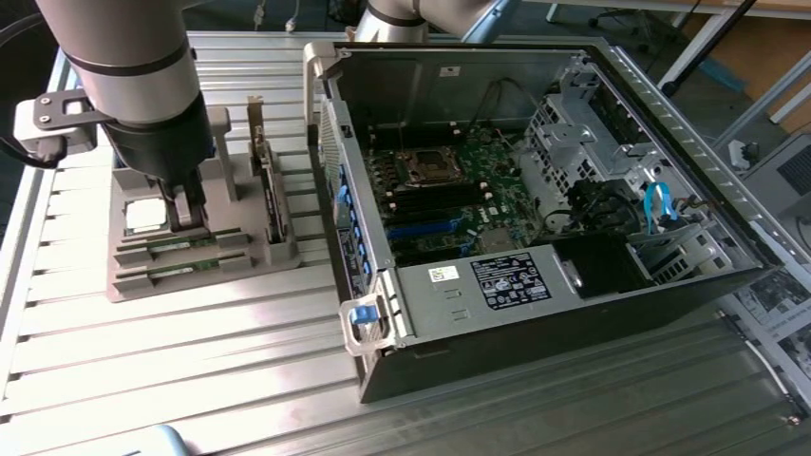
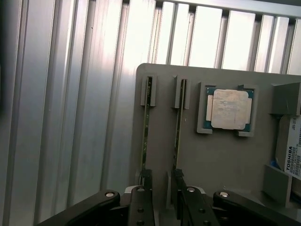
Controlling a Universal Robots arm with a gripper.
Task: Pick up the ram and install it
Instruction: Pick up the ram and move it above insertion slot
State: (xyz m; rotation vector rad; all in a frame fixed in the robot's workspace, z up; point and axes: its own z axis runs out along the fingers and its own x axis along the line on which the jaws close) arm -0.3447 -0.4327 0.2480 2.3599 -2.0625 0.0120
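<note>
Two thin green ram sticks (image 2: 146, 136) (image 2: 178, 136) stand on edge in parallel slots of one flat grey moulded tray (image 2: 211, 160). Beside them, one square silver processor chip (image 2: 229, 109) lies in its own square pocket. The tray rests on the ribbed aluminium bench (image 2: 70, 117).

The wrist view shows the black end effector (image 2: 162, 181) low over the tray with its two fingers (image 2: 146, 197) apart. One fingertip seems to sit over the end of each stick, and nothing is clamped between them.

The exterior view adds one upright expansion card (image 1: 266, 180) at the tray's edge. Toward that view's right it shows one open black computer case (image 1: 571, 313) with its green motherboard (image 1: 457, 190) exposed. Here the end effector (image 1: 188, 209) hangs from the thick grey arm (image 1: 127, 66), down at the tray.
</note>
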